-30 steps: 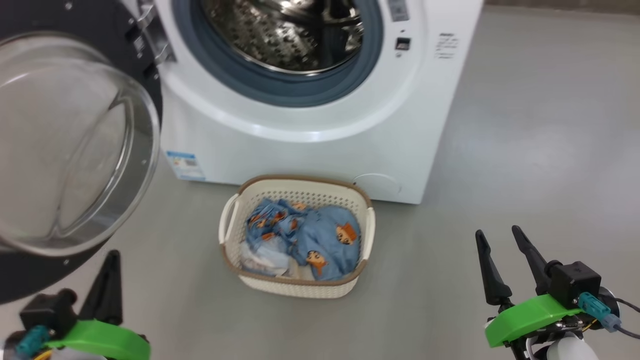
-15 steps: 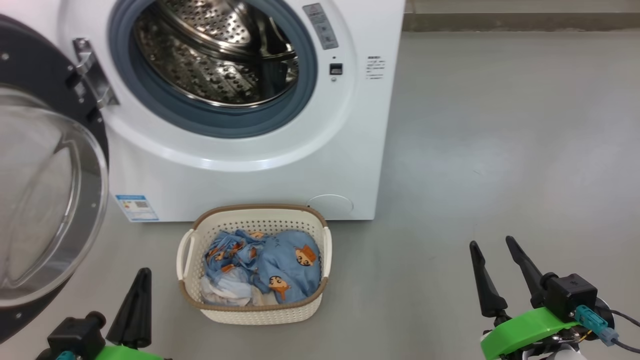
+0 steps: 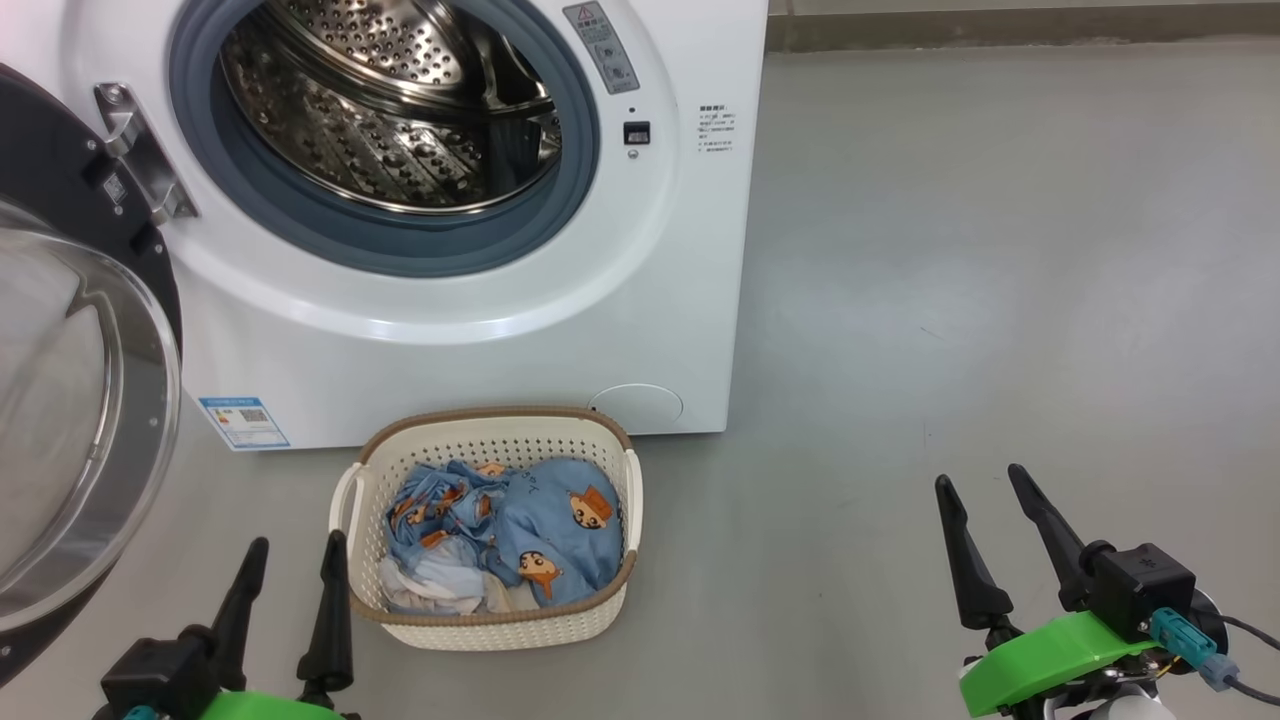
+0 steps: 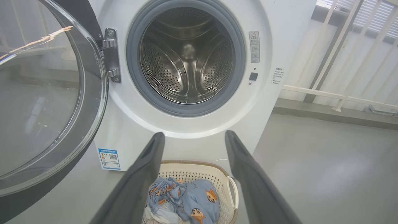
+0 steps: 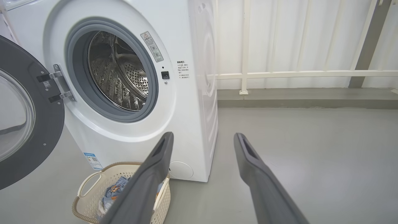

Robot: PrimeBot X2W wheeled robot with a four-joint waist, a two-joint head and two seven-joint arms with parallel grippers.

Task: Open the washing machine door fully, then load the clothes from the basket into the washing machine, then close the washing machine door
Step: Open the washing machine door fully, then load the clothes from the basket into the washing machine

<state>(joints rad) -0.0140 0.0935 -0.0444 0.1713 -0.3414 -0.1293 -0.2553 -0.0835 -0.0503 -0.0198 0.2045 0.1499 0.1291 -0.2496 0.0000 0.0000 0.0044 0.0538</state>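
Head view: you are looking down at the washing machine [image 3: 480, 350] on a grey floor [image 3: 950, 250], with the basket [image 3: 495, 411] standing in front of it.
Washing machine door: it stands swung open at your left on a metal hinge [image 3: 140, 150]. Its black rim and bulging glass bowl are turned toward you, away from the opening.
Drum: the steel perforated drum [image 3: 380, 110] shows through the open mouth, ringed by the grey-blue seal [image 3: 400, 255].
Label sticker: the small blue label sticker [image 3: 243, 422] sits low on the machine's front, at its left corner.
Basket: cream and perforated, with a brown rim and a white handle on each side. It rests on the floor near the machine's lower panel, just below the round cap [image 3: 637, 405].
Clothes: the clothes [image 3: 520, 520] lie heaped inside the basket, light blue fabric with orange-brown cartoon faces on top and pale cloth at the near left corner.
Left claw: your left claw [image 3: 298, 540] is at the lower left, fingers pointing up and spread wide, gripping nothing. Its inner finger is just beside the basket's left handle, and you cannot tell whether they touch.
Right claw: your right claw [image 3: 980, 474] is at the lower right over bare floor, well apart from the basket, fingers wide and empty.
Left wrist view: the two fingers frame the basket, with the drum straight ahead and the door at the left.
Right wrist view: you see the machine from its right side and a white railing [image 5: 295, 74] behind it. The basket is partly hidden behind one finger.
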